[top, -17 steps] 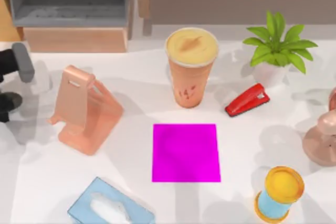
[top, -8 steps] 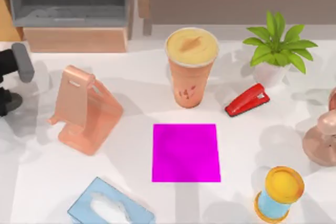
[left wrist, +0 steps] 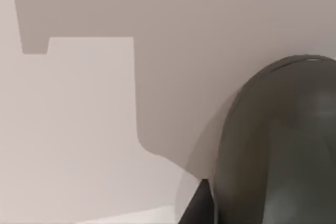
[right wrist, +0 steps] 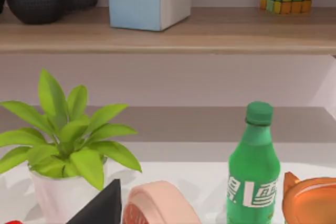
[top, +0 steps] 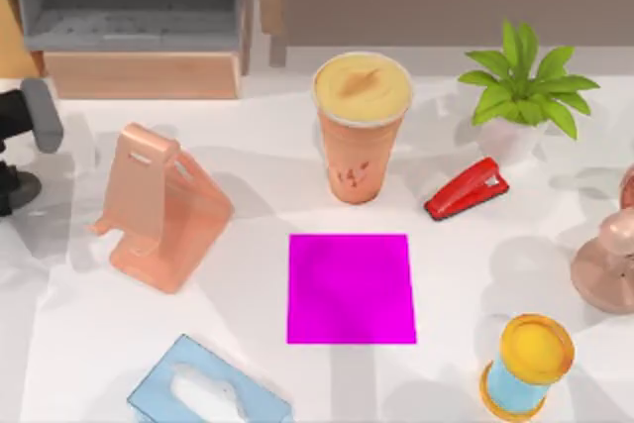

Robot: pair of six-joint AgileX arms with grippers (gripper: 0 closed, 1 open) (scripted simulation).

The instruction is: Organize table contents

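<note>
White table [top: 238,274], cup [top: 361,126] far from left hand [top: 25,146]

The green bottle [right wrist: 252,167] in the right wrist view carries a white label with blocky characters, cut off at the frame's lower edge and not legible as words. The tall orange cup [top: 360,126] in the top view bears small dark red markings on its side, too blurred to read.
</note>
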